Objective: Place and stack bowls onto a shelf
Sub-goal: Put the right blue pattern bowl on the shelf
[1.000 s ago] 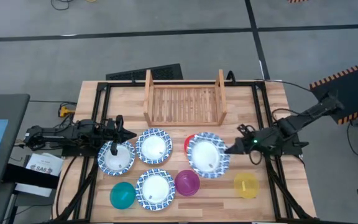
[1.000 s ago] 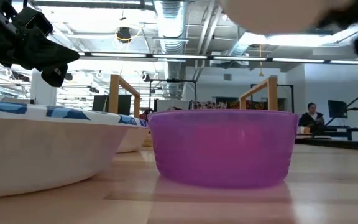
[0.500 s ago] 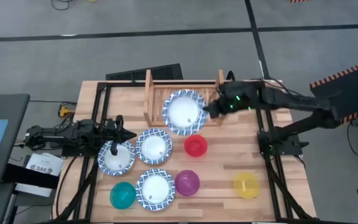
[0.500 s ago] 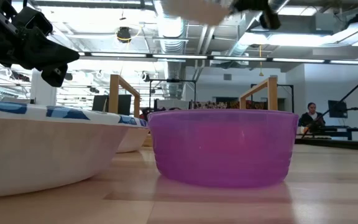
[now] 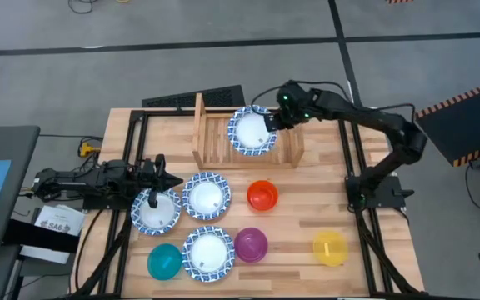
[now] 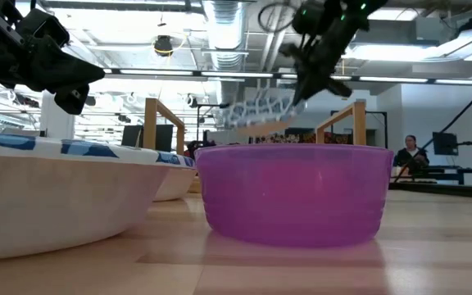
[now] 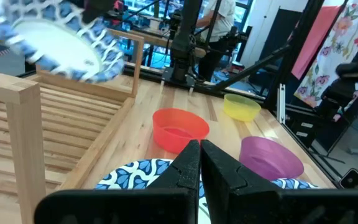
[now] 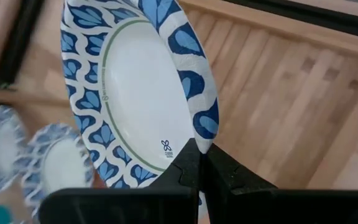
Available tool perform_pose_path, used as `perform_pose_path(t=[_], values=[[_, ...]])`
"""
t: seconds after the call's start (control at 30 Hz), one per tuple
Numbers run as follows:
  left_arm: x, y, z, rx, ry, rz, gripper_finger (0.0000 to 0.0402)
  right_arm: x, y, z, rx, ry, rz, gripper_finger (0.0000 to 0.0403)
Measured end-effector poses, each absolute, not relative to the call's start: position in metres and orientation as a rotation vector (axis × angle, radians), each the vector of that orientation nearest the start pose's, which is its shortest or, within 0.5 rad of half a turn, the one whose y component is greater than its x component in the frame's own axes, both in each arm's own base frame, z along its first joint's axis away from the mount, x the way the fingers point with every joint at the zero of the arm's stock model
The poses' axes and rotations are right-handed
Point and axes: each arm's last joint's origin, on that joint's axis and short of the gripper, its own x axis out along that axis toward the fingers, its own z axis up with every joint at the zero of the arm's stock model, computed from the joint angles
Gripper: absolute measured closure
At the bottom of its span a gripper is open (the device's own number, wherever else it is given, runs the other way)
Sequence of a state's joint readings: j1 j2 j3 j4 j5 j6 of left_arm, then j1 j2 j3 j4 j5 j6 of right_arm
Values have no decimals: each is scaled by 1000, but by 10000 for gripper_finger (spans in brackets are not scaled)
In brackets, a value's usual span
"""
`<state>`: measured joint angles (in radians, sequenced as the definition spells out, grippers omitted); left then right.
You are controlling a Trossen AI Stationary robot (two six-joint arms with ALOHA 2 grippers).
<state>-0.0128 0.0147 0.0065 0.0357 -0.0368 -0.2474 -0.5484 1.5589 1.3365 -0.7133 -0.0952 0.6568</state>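
My right gripper [image 5: 277,122] is shut on a white bowl with a blue patterned rim [image 5: 252,132], holding it above the slatted base of the light wooden shelf [image 5: 215,142] at the table's far side. The low view shows this bowl [image 6: 256,110] in the air, tilted. Three more blue-rimmed bowls [image 5: 207,197] [image 5: 155,211] [image 5: 207,252] rest on the table. Orange [image 5: 262,195], purple [image 5: 251,244], yellow [image 5: 330,248] and teal [image 5: 164,261] bowls stand near them. My left gripper [image 5: 163,179] waits shut at the left, over the leftmost bowl's far rim. My right gripper pinches the bowl's patterned rim [image 8: 195,138] between its two fingers, on the side toward the table's right edge. The fingers slant down from the far right. The bowl is lifted clear over the shelf's slats and tilted, its held side higher.
The shelf's two upright side boards [image 5: 198,125] [image 5: 297,125] flank the held bowl. A black metal frame [image 5: 136,125] runs around the table. A black keyboard [image 5: 194,98] lies behind the shelf. A person [image 6: 408,153] sits in the room beyond.
My right gripper has swung the blue-rimmed bowl from above the orange bowl toward the table's far edge and left, to over the shelf. It has turned and tipped downward, and the bowl now tilts. The orange bowl is uncovered.
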Motion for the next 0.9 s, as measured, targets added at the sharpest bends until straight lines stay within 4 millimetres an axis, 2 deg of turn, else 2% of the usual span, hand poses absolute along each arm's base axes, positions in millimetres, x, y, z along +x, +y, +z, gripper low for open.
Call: perform_pose_path(t=[0.23, 0.5, 0.77, 0.9], values=[[98, 0, 168, -248, -30, 21, 401, 309, -178, 273, 985, 636, -708, 376], [98, 0, 168, -248, -30, 21, 402, 352, -152, 274, 1039, 439, -594, 376], [98, 0, 168, -248, -30, 22, 401, 354, -146, 268, 907, 390, -850, 376], [98, 0, 168, -248, -30, 22, 401, 363, -155, 243, 957, 433, -867, 376]])
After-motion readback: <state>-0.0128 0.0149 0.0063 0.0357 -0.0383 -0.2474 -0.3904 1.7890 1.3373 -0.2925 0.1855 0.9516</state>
